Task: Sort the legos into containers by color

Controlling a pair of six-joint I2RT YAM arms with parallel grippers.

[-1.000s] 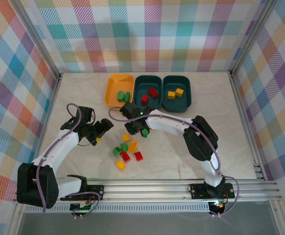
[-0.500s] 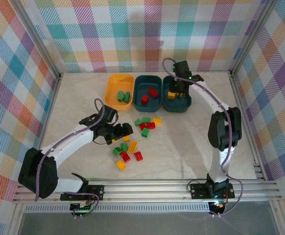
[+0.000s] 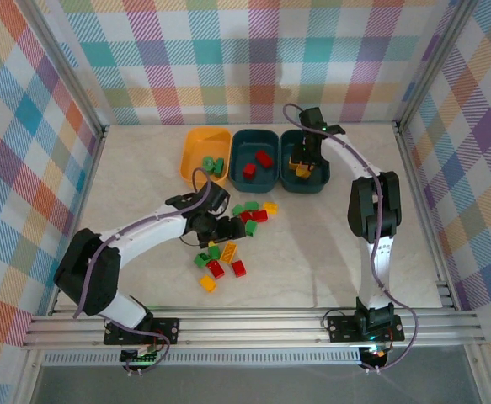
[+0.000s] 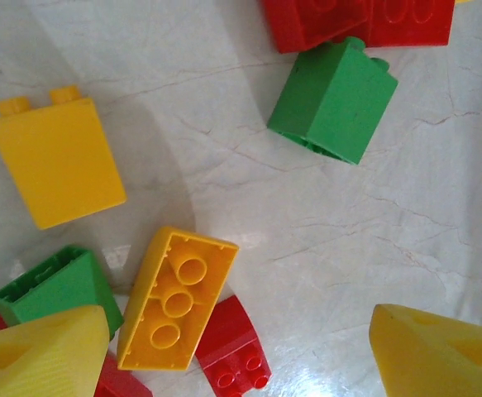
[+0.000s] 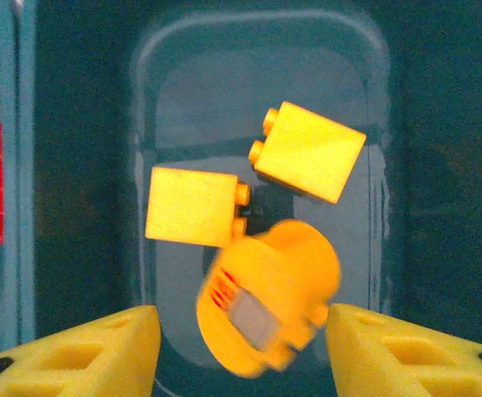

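Yellow lego just beneath right tool

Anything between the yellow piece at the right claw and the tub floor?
Nothing visible. The yellow piece is inside the open right claw, over bare teal tub floor; two yellow bricks lie beside it.

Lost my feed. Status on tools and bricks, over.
Left tool open over loose bricks. Right tool open above right teal tub, blurred yellow piece below it. Nothing in the way.
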